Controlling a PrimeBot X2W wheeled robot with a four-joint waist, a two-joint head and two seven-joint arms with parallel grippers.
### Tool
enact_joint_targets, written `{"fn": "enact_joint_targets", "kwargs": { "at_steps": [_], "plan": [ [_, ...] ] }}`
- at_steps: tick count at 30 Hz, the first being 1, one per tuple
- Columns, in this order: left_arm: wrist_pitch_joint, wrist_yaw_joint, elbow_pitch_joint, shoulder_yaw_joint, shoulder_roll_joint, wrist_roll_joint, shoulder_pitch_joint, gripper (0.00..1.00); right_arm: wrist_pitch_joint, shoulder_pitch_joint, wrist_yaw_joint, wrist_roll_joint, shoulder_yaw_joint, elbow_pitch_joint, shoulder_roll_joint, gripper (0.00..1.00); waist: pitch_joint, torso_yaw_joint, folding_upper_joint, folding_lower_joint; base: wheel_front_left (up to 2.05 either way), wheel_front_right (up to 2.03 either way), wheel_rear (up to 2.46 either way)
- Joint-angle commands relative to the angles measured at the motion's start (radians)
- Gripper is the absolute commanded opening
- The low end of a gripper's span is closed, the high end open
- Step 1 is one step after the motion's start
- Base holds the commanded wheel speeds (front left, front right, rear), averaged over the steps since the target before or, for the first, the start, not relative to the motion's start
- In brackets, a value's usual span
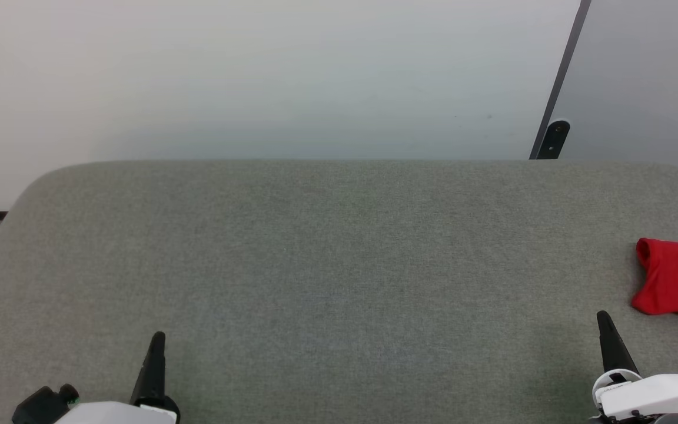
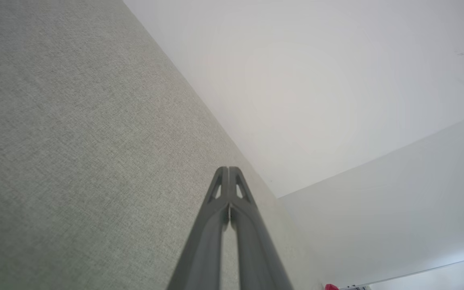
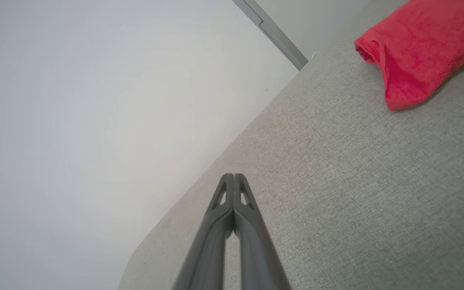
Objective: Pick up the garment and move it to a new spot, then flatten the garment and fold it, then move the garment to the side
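So the red jersey shirt (image 1: 674,285), with bits of red-white striped trim poking out, sits loosely folded over at the right edge of the big grey fabric-covered table (image 1: 339,265), partly cut off by the frame. The right gripper (image 1: 602,319) is at the near right, its two dark fingers pressed together on nothing, close to the shirt but not touching it. The left gripper (image 1: 157,338) sits at the near left, fingers together and empty too, well apart from the shirt. There's a plain pale wall (image 1: 256,76) behind the far edge.
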Motion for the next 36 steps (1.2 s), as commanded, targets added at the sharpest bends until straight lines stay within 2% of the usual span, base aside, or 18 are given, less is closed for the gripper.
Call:
{"fn": "enact_joint_targets", "kwargs": {
  "at_steps": [1, 36],
  "plan": [
    [0.004, -0.001, -0.008, 0.006, 0.003, -0.023, -0.021, 0.00, 0.005, -0.022, 0.000, 0.032, -0.003, -0.015, -0.001, 0.00, 0.001, 0.000, 0.0000, 0.0000, 0.00, 0.00, 0.00],
    [0.096, -0.002, 0.008, 0.025, -0.033, -0.321, -0.077, 0.00, 0.095, -0.035, -0.001, 0.391, -0.020, -0.038, 0.009, 0.00, 0.026, 0.010, 0.0000, 0.0000, 0.00, 0.00, 0.00]
  ]
}}
